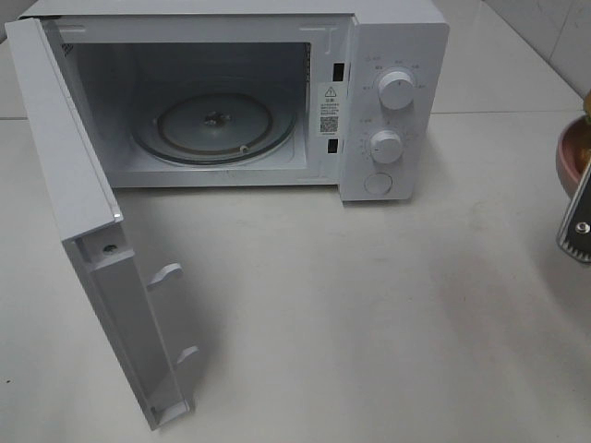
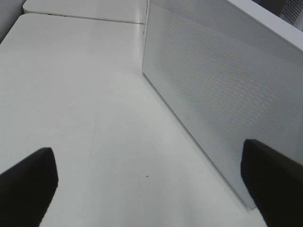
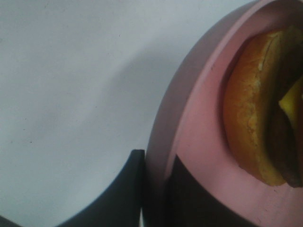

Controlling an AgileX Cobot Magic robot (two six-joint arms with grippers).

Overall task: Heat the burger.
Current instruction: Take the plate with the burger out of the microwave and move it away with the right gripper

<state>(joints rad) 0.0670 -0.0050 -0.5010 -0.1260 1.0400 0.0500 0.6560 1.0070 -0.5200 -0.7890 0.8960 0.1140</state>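
Note:
The burger point(image 3: 246, 109), with a golden-brown bun and a bit of yellow cheese, lies on a pink plate point(image 3: 189, 123). My right gripper point(image 3: 158, 189) is shut on the plate's rim, one finger outside and one inside. In the exterior high view the plate point(image 1: 568, 152) and the right gripper point(image 1: 574, 217) show only partly at the far right edge, right of the microwave point(image 1: 388, 101). The burger is mostly cut off there. The microwave's door point(image 1: 83, 203) stands wide open, with a bare glass turntable point(image 1: 212, 125) inside. My left gripper point(image 2: 149, 189) is open and empty over the table beside the door point(image 2: 222, 85).
The open door swings out toward the front left of the white table point(image 1: 351, 305). The microwave's two knobs point(image 1: 397, 89) and button are on its right panel. A tiled wall is at the back right.

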